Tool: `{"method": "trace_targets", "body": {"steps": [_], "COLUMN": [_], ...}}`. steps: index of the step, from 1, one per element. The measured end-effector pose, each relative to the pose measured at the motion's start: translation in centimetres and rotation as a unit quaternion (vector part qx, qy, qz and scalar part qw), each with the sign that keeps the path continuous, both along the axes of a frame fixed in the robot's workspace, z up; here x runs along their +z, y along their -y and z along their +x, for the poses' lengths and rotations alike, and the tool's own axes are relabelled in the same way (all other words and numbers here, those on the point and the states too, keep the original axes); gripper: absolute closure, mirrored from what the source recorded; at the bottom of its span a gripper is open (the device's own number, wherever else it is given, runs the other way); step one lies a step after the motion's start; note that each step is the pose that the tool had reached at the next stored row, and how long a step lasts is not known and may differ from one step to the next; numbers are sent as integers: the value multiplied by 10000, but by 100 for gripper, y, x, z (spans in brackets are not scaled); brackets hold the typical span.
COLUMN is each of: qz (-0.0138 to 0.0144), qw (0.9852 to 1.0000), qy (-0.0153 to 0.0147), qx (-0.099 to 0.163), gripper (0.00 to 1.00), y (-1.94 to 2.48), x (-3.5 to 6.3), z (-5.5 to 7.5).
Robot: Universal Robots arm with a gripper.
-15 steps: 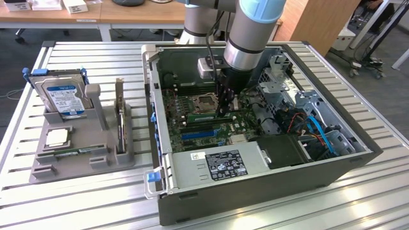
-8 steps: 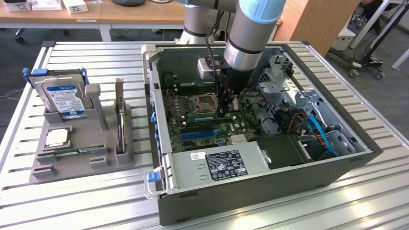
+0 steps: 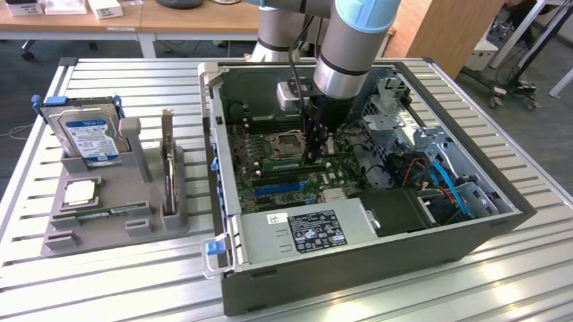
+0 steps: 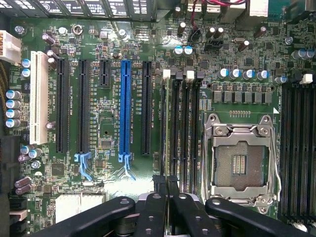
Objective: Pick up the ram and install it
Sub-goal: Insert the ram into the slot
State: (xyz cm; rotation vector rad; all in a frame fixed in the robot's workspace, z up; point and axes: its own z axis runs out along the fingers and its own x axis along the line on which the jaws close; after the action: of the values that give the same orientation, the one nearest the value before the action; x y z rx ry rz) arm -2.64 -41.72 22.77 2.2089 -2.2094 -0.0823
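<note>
Green ram [image 4: 169,128] on edge, long axis along memory slots [image 4: 190,133], claw [image 4: 167,190] pinched narrow on it.

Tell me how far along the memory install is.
Pickup looks done: the hand is shut on the ram stick, seen edge-on, inside the computer case. In hand: it lies along a memory slot beside the empty processor socket. Left: letting go; whether it is pressed home I can't tell.

Robotics lab: slatted workbench [image 3: 117,288], opened computer [image 3: 358,268].
</note>
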Motion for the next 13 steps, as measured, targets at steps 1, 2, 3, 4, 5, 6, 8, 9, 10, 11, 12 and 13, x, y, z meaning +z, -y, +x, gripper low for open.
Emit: {"method": "trace_targets", "body": {"steps": [1,2,3,4,5,6,8,9,10,11,12,13], "qz": [0,1,2,1,0,0,0,0,0,0,-1,-1], "qw": [10000,10000,10000,10000,10000,10000,10000,10000,10000,10000,10000,10000], "qy": [0,0,0,0,0,0,0,0,0,0,0,0], "qx": [0,1,0,1,1,0,0,0,1,0,1,1], "gripper": [88,88,88,88,88,88,88,88,88,88,88,88], "y": [0,-1,-1,0,0,0,0,0,0,0,0,0], "x": [-1,-5,-9,-13,-18,-24,-37,-46,-52,-55,-54,-54], "z": [0,0,0,0,0,0,0,0,0,0,0,0]}}
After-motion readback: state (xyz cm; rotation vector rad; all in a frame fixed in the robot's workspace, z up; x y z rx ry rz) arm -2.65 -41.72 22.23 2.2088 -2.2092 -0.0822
